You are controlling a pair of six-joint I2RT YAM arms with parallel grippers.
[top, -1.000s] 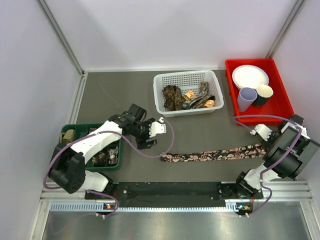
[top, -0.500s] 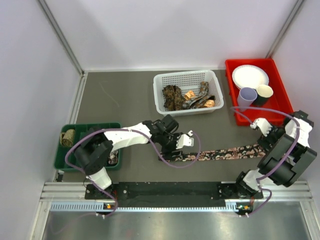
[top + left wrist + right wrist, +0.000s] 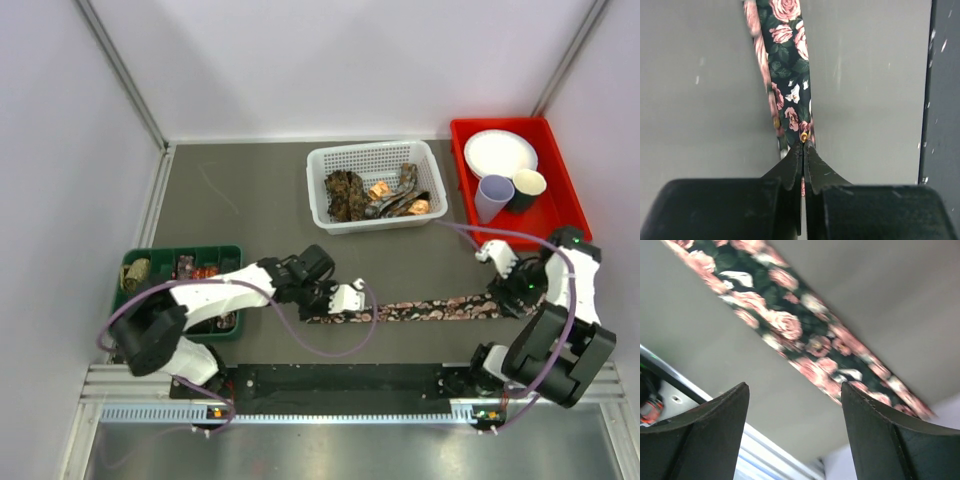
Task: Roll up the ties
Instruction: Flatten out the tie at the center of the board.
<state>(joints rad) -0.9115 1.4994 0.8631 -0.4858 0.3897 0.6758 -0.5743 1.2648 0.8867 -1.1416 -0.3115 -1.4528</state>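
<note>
Necktie (image 3: 430,309): long, narrow, dark fabric with a pink rose print.

Left pincer (image 3: 803,145): jaws clenched, tips meeting on the narrow left end of the necktie. Pink fabric shows in the slit between the fingers. From that grip the necktie runs straight away along the desk.

Right pincer (image 3: 794,386): jaws released and spread wide. It sits over the wider right end of the necktie, and the cloth passes across the gap between the two black fingers. No contact with the cloth can be made out.

Necktie position: flat on the grey desk (image 3: 250,200), stretched left to right across the near part, between the two pincers.

Further out:
- Near left: green plastic tray (image 3: 170,252) holding small rolled ties (image 3: 135,272).
- Far centre: white plastic mesh basket (image 3: 325,165) with loose crumpled ties (image 3: 348,193) in dark, brown and orange prints.
- Far right: red plastic tray (image 3: 465,135) carrying a white round plate (image 3: 500,153), a lavender cup (image 3: 492,197) and a dark cup with a beige inside (image 3: 528,186).
</note>
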